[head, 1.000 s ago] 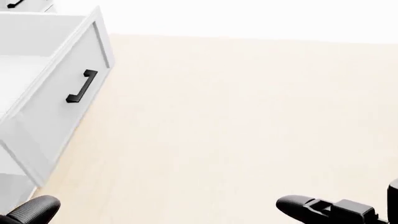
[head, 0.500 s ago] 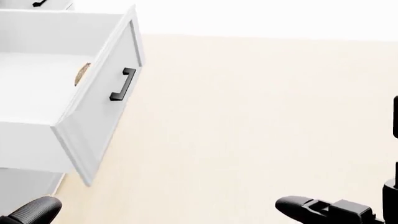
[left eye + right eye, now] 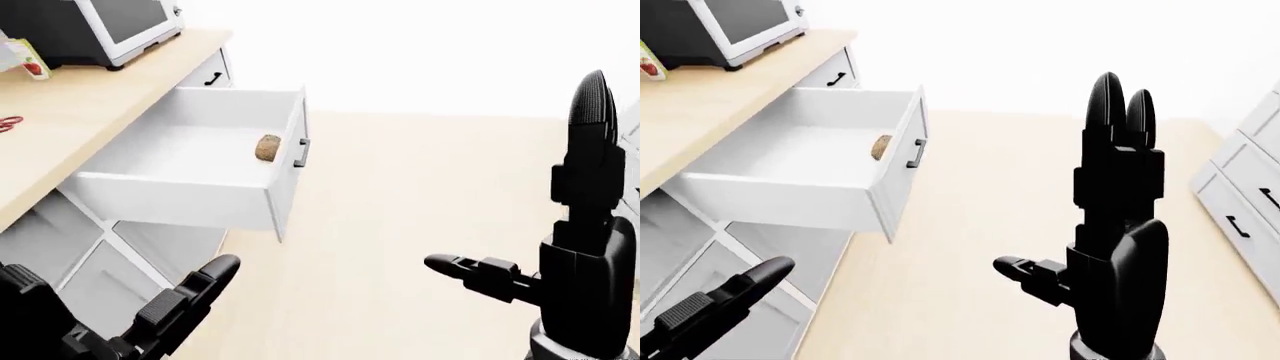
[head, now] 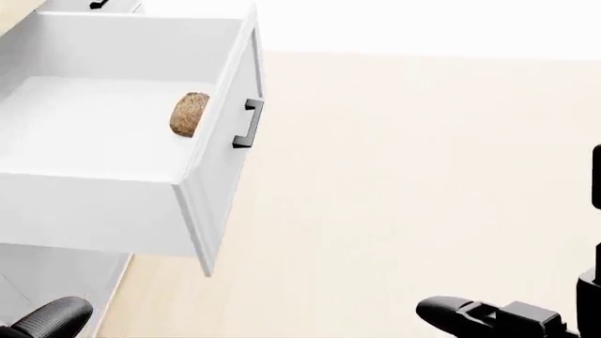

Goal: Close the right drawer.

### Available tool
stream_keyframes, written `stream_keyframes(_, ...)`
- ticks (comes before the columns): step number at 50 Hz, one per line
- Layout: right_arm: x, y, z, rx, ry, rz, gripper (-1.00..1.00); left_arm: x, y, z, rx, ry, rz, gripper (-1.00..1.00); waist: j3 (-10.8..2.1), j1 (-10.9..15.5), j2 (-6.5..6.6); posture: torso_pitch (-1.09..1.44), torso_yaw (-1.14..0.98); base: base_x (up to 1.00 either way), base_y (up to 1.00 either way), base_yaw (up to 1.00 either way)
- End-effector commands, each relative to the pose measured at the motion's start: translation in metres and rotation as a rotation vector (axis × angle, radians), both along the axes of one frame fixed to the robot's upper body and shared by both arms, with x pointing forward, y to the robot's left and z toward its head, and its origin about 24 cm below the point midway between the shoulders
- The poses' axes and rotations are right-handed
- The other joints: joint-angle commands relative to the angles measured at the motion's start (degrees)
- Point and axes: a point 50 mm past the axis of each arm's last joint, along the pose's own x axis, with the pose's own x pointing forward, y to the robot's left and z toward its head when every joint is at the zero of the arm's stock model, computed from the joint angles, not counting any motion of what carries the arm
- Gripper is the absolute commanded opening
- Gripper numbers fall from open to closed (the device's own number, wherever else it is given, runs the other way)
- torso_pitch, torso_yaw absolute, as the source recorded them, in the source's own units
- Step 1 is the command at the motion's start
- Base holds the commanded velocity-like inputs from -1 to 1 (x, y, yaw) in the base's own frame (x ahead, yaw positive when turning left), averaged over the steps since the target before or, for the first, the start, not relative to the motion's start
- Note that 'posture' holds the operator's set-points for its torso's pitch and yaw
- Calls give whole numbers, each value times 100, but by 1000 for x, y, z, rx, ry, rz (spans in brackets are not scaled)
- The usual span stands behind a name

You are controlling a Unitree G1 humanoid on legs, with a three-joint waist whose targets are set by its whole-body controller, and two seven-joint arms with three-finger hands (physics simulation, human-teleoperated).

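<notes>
Right hand (image 3: 1115,225) raised upright, fingers extended, released, holding nothing. Left hand (image 3: 175,311) low at left, also released. Left drawer (image 3: 225,154) pulled fully out beneath the counter (image 3: 80,112), brown lump (image 4: 189,114) inside near its handle (image 4: 248,124).

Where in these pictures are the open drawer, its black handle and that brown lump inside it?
open drawer (image 4: 113,204), head view, on its white side wall.
black handle (image 4: 249,124), head view, mid-bar.
brown lump (image 4: 189,114), head view, at its centre.
</notes>
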Motion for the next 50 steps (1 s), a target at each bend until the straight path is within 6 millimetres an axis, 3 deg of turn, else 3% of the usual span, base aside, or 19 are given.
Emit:
stream_keyframes(1,-4,3,6,-5,-44,15,100,-3,0,3,-2,-24,3,100,-139,22,181,0,0,3,35,0)
stream_keyframes(2,-4,3,5,-4,-44,15,100,-3,0,3,-1,-25,4,100,-202,10,194,0,0,2,34,0)
stream_keyframes(3,-4,3,5,-6,-43,15,100,-3,0,3,-1,-24,3,100,-45,88,52,0,0,2,36,0)
stream_keyframes(4,-4,3,5,-6,-43,15,100,-3,0,3,-1,-25,3,100,6,77,30,0,0,3,34,0)
stream_keyframes(12,-4,3,4,-6,-41,15,100,-3,0,3,-1,-24,3,100,-18,73,-431,0,0,3,35,0)
stream_keyframes(15,-4,3,5,-6,-40,15,100,-3,0,2,0,-23,2,100,-121,57,-815,0,0,3,35,0)
stream_keyframes(16,-4,3,5,-6,-42,15,100,-3,0,2,-1,-23,2,100,-31,-32,-536,0,0,2,34,0)
stream_keyframes(17,-4,3,5,-7,-41,14,100,-3,0,2,0,-23,1,100,-49,27,-651,0,0,3,35,0)
stream_keyframes(19,-4,3,5,-6,-42,14,100,-3,0,2,0,-23,2,100,-97,16,-644,0,0,3,35,0)
stream_keyframes(24,-4,3,4,-6,-41,14,100,-3,0,2,-3,-26,1,100,15,27,-318,0,0,2,35,0)
stream_keyframes(26,-4,3,4,-6,-41,14,100,-3,0,2,-2,-25,0,100,-63,17,-11,0,0,3,35,0)
stream_keyframes(27,-4,2,4,-6,-41,13,100,-3,0,2,-3,-24,0,100,-158,51,289,0,0,2,35,0)
stream_keyframes(28,-4,3,4,-6,-41,13,100,-3,0,3,-2,-24,1,100,-105,100,66,0,0,2,36,0)
stream_keyframes(37,-4,2,5,-6,-43,13,100,-3,0,3,-4,-23,0,100,0,79,-415,0,0,3,35,0)
stream_keyframes(40,-3,2,4,-7,-42,13,100,-3,0,3,-3,-21,-1,100,-95,55,-786,0,0,3,36,0)
stream_keyframes(41,-4,3,5,-6,-42,14,100,-3,0,3,-3,-23,-1,100,-39,-24,-565,0,0,4,34,0)
stream_keyframes(43,-3,2,4,-6,-41,12,100,-3,0,3,-2,-22,-1,100,-48,14,-643,0,0,2,35,0)
stream_keyframes(45,-3,2,5,-7,-42,13,100,-3,0,3,-2,-22,-1,100,-100,23,-601,0,0,2,35,0)
stream_keyframes(50,-3,2,4,-6,-42,12,100,-3,0,2,-1,-21,-1,100,9,12,-196,0,0,3,35,0)
